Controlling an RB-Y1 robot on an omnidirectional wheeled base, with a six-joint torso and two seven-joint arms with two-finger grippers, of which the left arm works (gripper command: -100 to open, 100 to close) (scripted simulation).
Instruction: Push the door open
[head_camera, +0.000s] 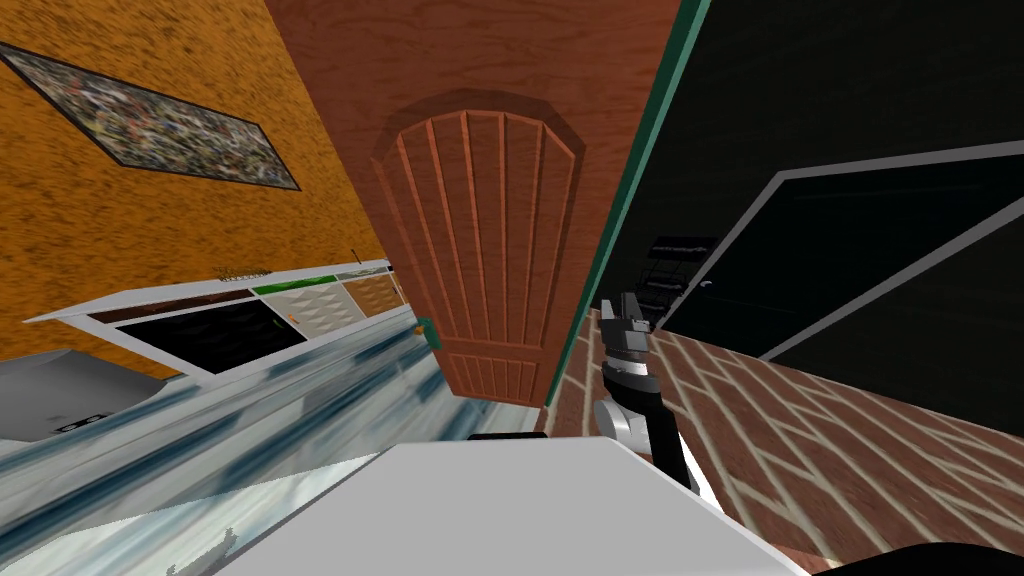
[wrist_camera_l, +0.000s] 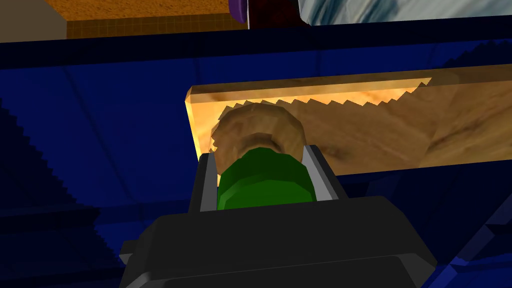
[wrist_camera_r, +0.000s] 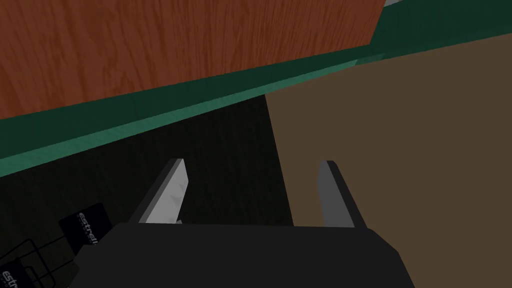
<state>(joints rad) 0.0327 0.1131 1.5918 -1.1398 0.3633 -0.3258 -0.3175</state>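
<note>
Head view: one door (head_camera: 480, 200) is seen at 12 o'clock, reddish-brown wood with one arched, slatted panel, set against a green frame (head_camera: 640, 150). One green knob (wrist_camera_l: 265, 182) is clamped between the two fingers of the left gripper (wrist_camera_l: 260, 152). The right gripper (wrist_camera_r: 252, 167), at 4 o'clock of the door, is spread wide, with nothing held or touched.

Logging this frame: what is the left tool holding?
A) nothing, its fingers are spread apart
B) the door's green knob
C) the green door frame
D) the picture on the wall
B: the left wrist view shows the left tool with its fingers pressed on both sides of the green knob.
</note>
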